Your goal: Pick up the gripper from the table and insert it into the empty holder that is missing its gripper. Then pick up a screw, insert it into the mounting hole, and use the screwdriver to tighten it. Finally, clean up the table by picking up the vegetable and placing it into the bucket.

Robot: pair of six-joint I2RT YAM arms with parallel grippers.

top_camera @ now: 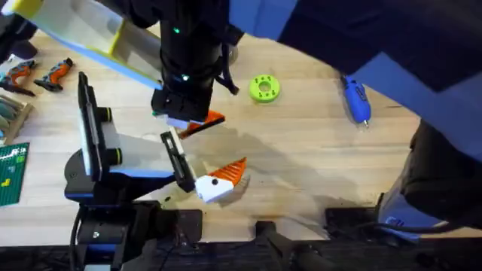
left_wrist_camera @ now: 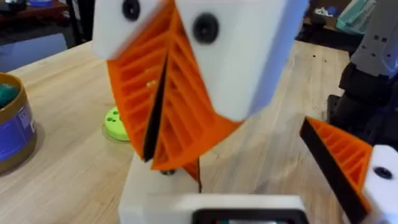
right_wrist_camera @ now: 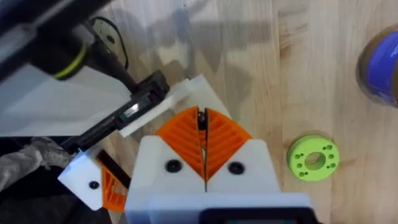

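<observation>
The step in hand was the second one, putting the screw in the mounting hole. The right tool had its orange ribbed pads pressed together, and a thin dark-edged sliver stood out between their tips. I took this to be a small dark screw, though most of it was hidden by the pads. Directly under those tips sat the white gripper finger with its orange pad, already fitted on one jaw of the left tool. That tool was spread wide, with its twin finger and its orange pad well off to the side. A small orange edge of the fitted finger showed in the left wrist view, but whether the screw had entered the hole could not be told. Next, the right tool would probably need to set the screw into the mounting hole and let go of it, while the left tool held steady; a tilted screw could jam or slip out. The screwdriver lay on the counter well beyond the right tool, past the lime-green disc, and the bucket stood off to the side of the left tool, so the screwdriver and cleanup steps appeared untouched.
</observation>
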